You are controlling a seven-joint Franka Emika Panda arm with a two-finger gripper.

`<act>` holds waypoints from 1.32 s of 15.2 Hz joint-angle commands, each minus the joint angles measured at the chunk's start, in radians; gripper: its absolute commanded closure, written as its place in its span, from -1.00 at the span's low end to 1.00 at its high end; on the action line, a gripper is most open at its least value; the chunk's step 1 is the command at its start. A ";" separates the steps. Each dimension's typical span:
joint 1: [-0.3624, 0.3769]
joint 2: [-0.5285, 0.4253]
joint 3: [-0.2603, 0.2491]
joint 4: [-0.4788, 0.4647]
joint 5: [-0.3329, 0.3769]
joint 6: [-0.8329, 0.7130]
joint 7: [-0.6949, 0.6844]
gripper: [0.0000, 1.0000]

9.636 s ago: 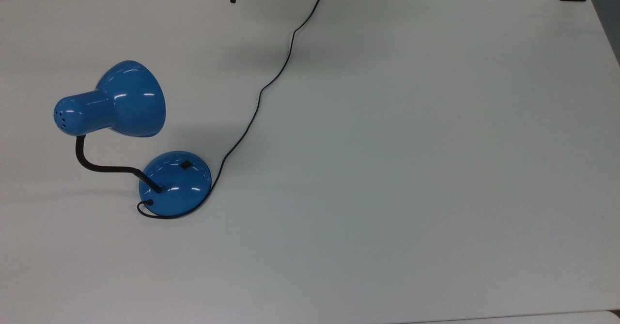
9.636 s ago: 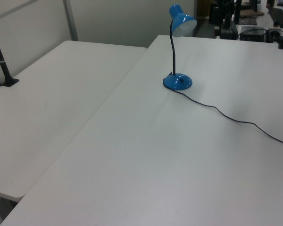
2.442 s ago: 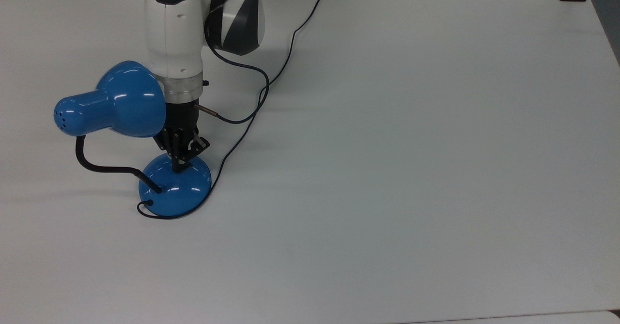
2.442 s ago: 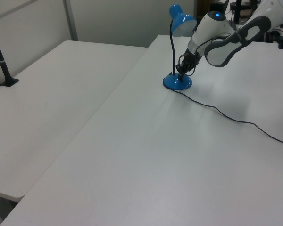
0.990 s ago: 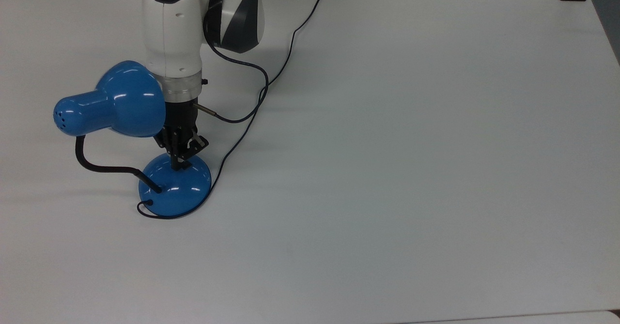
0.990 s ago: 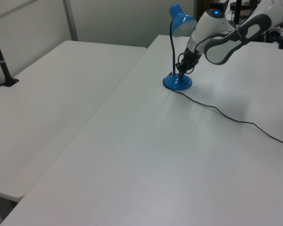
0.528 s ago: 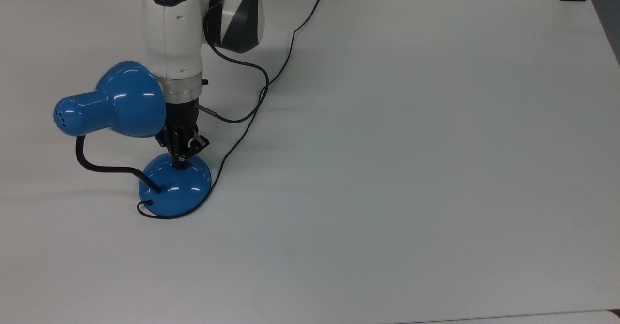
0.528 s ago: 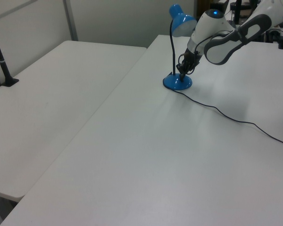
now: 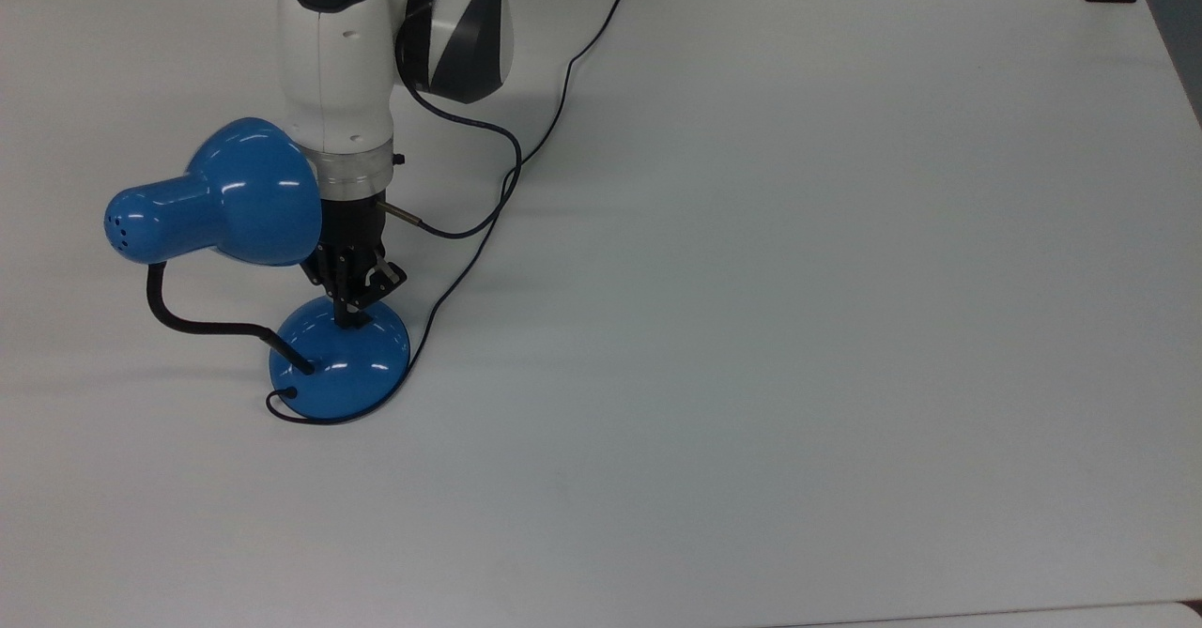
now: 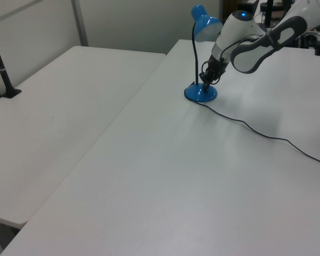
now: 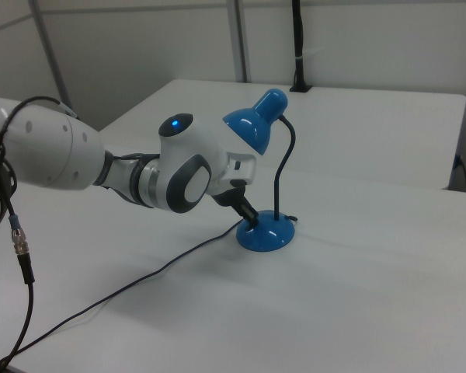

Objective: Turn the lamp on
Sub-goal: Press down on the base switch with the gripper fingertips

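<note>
The lamp (image 9: 340, 358) shade faces the top view's right; hand (image 9: 352, 320) pressed together.

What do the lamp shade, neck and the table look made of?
Lamp shade: glossy blue painted metal or plastic; sharp highlights, material unclear. Neck: matte black, curved, likely a flexible gooseneck. Table: smooth white top with soft sheen, probably laminate.

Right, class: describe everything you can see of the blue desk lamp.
The lamp is glossy blue, with a bell-shaped shade, a bent black gooseneck and a round domed base standing on the white table. Its shade looks unlit. A thin black cord trails from the base across the table. The gripper points down onto the base's top, seemingly touching it.
</note>
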 commanded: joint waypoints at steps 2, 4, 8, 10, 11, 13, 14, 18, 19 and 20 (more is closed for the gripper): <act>0.025 -0.015 -0.003 -0.021 -0.017 -0.037 0.010 1.00; 0.025 -0.011 -0.004 -0.021 -0.017 -0.034 0.011 1.00; 0.028 -0.005 -0.004 -0.017 -0.021 -0.011 0.014 1.00; 0.028 -0.005 -0.004 -0.017 -0.038 -0.005 0.014 1.00; 0.028 -0.002 -0.004 -0.017 -0.049 -0.003 0.016 1.00; 0.028 0.007 -0.004 -0.017 -0.078 -0.003 0.020 1.00; 0.028 0.008 -0.004 -0.017 -0.093 -0.003 0.033 1.00; 0.027 0.019 -0.004 -0.015 -0.173 0.009 0.095 1.00; 0.027 0.022 -0.004 -0.015 -0.182 0.024 0.111 1.00; 0.025 0.027 -0.004 -0.015 -0.188 0.038 0.122 1.00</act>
